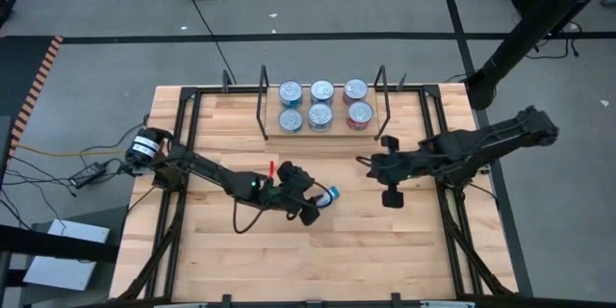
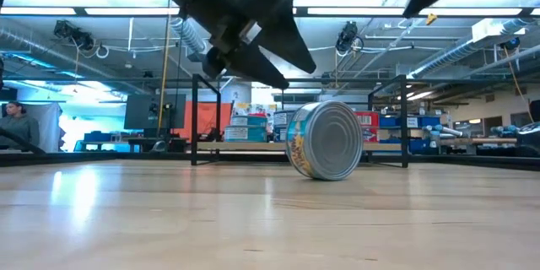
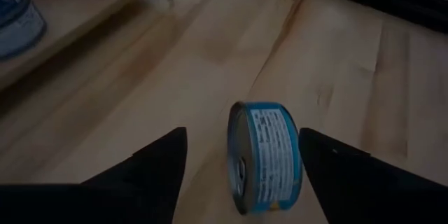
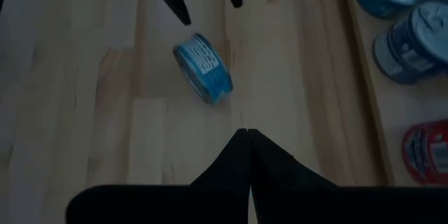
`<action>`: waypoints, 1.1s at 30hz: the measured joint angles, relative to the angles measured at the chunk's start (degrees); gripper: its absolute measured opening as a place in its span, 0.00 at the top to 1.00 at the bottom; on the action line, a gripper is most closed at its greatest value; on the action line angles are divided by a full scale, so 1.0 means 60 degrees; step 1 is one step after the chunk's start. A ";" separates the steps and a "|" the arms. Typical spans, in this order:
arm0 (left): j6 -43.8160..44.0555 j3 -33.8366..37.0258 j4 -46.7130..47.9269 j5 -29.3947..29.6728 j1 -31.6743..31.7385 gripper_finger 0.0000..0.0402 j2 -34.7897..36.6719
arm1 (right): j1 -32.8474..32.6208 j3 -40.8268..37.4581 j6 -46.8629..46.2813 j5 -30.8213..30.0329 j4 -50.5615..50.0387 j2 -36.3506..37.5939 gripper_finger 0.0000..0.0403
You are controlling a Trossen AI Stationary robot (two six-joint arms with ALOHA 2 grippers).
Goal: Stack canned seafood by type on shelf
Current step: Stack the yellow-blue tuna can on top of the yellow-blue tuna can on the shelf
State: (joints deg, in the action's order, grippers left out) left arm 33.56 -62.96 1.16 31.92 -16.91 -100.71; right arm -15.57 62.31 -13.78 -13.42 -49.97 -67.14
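Tin on its edge, right there on the bare table, blue label around the side and the shiny lid facing sideways, pull tab showing. It sits between my left claw's two fingers, which stand wide apart with a clear gap only on the lid side. I'm gripping nothing at all. In the low view the tin balances on its rim like a wheel, my left claw hanging just above and behind it.

That's the tricky bit, I reckon. A tin standing like this wants to roll, so any nudge from one finger before the other could send it off across the boards. If I go for it, I'd come down square, both fingers meeting the flat lid and base together, not the curved label.

Further back, the shelf holds six tins between its black wire uprights: blue ones on one side, blue-teal in the middle, red ones at the other end. This blue one belongs with its own kind, I'd judge, laid flat on top of a matching tin.

My right claw waits near the shelf's red end, fingers pressed together, empty, well apart from the loose tin.
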 joint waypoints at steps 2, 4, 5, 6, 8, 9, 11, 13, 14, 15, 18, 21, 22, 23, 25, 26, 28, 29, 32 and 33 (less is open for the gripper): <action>0.0203 -0.0007 0.0067 -0.0051 -0.0023 0.30 -0.0007 | -0.0004 -0.0304 -0.0151 0.0008 0.0079 0.0227 0.98; 0.0356 -0.0007 0.0098 -0.0056 -0.0022 0.30 -0.0007 | -0.0004 -0.0639 -0.0403 0.0028 0.0109 0.0458 0.98; 0.0419 -0.0007 0.0143 -0.0060 -0.0022 0.30 -0.0007 | -0.0005 -0.0777 -0.0572 0.0029 0.0114 0.0558 0.98; 0.0446 -0.0007 0.0166 -0.0075 -0.0021 0.30 -0.0007 | -0.0012 -0.0932 -0.0724 0.0028 0.0182 0.0664 0.98; 0.0441 -0.0007 0.0163 -0.0102 -0.0015 0.30 -0.0007 | -0.0064 -0.1222 -0.0918 0.0024 0.0303 0.0842 0.98; 0.0391 -0.0007 0.0159 -0.0102 -0.0015 0.30 -0.0007 | -0.0082 -0.1324 -0.0948 0.0027 0.0364 0.0908 0.98; 0.0237 -0.0007 0.0163 -0.0102 -0.0015 0.30 -0.0007 | -0.0095 -0.1464 -0.1019 0.0027 0.0546 0.1021 0.98; 0.0246 -0.0007 0.0153 -0.0109 -0.0015 0.29 -0.0007 | -0.0095 -0.1565 -0.1131 0.0027 0.0649 0.1109 0.98; 0.0285 -0.0007 0.0146 -0.0112 -0.0015 0.29 -0.0007 | -0.0095 -0.1593 -0.1162 0.0027 0.0709 0.1137 0.98; 0.0363 -0.0007 0.0146 -0.0134 -0.0015 0.29 -0.0007 | -0.0095 -0.1604 -0.1177 0.0025 0.0749 0.1148 0.98; 0.0722 -0.0007 0.0097 -0.0353 -0.0013 0.29 -0.0012 | -0.0095 -0.1604 -0.1151 0.0023 0.0753 0.1145 0.98; 0.0958 -0.0074 -0.0043 -0.0449 -0.0004 0.29 -0.0165 | -0.0095 -0.1604 -0.1000 0.0021 0.0757 0.1139 0.98; 0.0979 -0.0148 0.0070 -0.0463 -0.0004 0.29 -0.0246 | -0.0095 -0.1604 -0.0958 0.0019 0.0761 0.1137 0.98; 0.0977 -0.0308 0.0132 -0.0459 -0.0004 0.29 -0.0377 | -0.0095 -0.1604 -0.0950 0.0019 0.0776 0.1137 0.98; 0.0913 -0.0690 0.0424 -0.0480 0.0000 0.29 -0.0618 | -0.0095 -0.1604 -0.0937 0.0019 0.0811 0.1137 0.98; 0.0867 -0.0952 0.0732 -0.0481 0.0000 0.29 -0.0763 | -0.0095 -0.1604 -0.0933 0.0018 0.0807 0.1137 0.98; 0.0717 -0.1478 0.1314 -0.0449 0.0000 0.29 -0.1086 | -0.0095 -0.1608 -0.0929 0.0015 0.0827 0.1137 0.98; 0.0650 -0.1719 0.1709 -0.0404 0.0004 0.29 -0.1225 | -0.0095 -0.1608 -0.0929 0.0011 0.0824 0.1137 0.98; 0.0462 -0.2337 0.2434 -0.0321 0.0004 0.29 -0.1650 | -0.0095 -0.1612 -0.0928 0.0005 0.0823 0.1137 0.98; 0.0462 -0.2464 0.2678 -0.0295 0.0007 0.29 -0.1763 | -0.0095 -0.1612 -0.0924 0.0001 0.0825 0.1137 0.98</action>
State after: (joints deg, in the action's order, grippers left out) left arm 36.34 -77.75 17.22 30.15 -16.86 -111.29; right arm -16.14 52.64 -19.33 -13.41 -45.02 -60.31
